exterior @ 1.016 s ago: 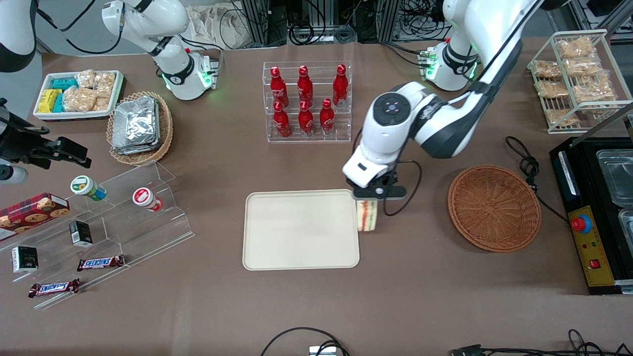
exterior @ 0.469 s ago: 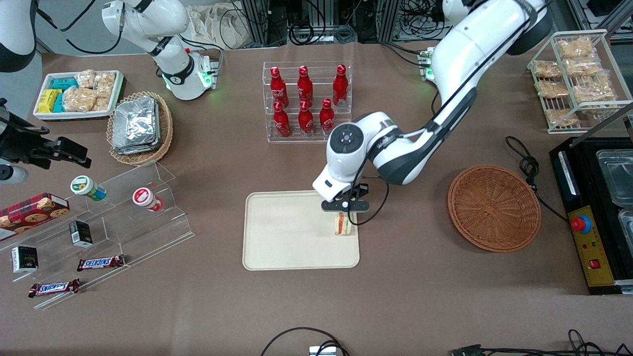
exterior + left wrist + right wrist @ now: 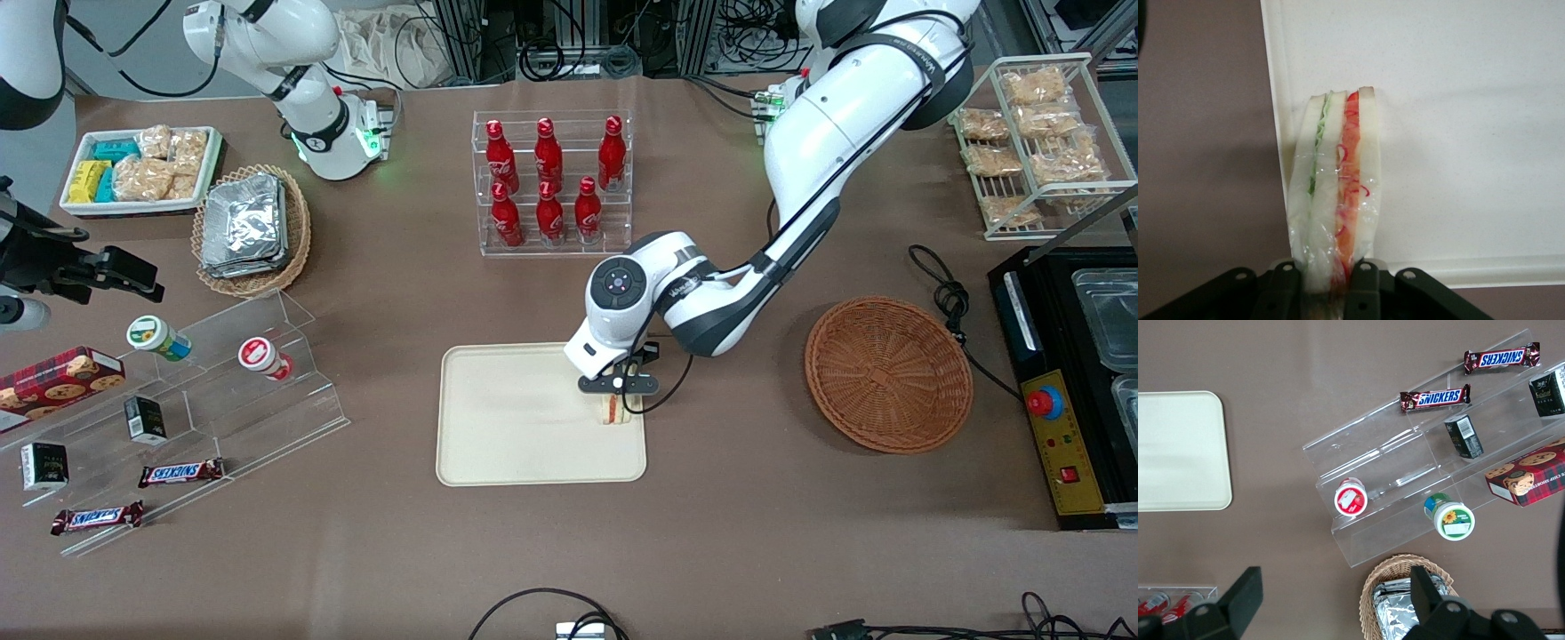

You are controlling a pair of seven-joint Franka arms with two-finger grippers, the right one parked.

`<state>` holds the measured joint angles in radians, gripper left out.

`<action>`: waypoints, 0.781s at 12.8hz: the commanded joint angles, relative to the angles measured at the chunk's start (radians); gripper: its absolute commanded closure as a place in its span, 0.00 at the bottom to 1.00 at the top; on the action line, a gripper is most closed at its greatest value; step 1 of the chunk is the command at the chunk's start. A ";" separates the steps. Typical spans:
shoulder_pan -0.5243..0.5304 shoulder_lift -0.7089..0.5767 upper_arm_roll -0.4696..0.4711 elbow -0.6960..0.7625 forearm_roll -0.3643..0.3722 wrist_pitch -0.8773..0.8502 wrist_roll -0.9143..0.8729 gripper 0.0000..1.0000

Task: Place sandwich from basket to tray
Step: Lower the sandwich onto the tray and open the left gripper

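The sandwich is a plastic-wrapped white bread wedge with a red-orange filling stripe. It hangs upright in my left gripper, low over the cream tray, near the tray's edge toward the working arm's end. In the left wrist view the sandwich is pinched between the two black fingers of the gripper, with the tray rim beside it. I cannot tell if it touches the tray. The reddish-brown basket lies empty toward the working arm's end.
A clear rack of red bottles stands farther from the front camera than the tray. Tiered acrylic shelves with snacks and a foil-packet basket lie toward the parked arm's end. A wire rack of bagged snacks and a black appliance flank the basket.
My left gripper carried the sandwich from just off the tray's edge to over the tray, then lowered it. The grip has stayed shut on it.
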<state>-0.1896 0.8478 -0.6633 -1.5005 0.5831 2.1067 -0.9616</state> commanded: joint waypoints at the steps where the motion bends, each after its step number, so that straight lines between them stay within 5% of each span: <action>1: -0.021 0.022 0.004 0.042 0.020 -0.013 -0.017 0.66; 3: -0.022 0.024 0.004 0.042 0.023 -0.013 -0.035 0.16; 4: -0.022 0.024 0.004 0.042 0.027 -0.013 -0.060 0.01; 10: -0.007 -0.045 0.001 0.083 0.020 -0.114 -0.115 0.00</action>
<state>-0.1923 0.8403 -0.6645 -1.4435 0.6000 2.0725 -1.0442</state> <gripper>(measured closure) 0.000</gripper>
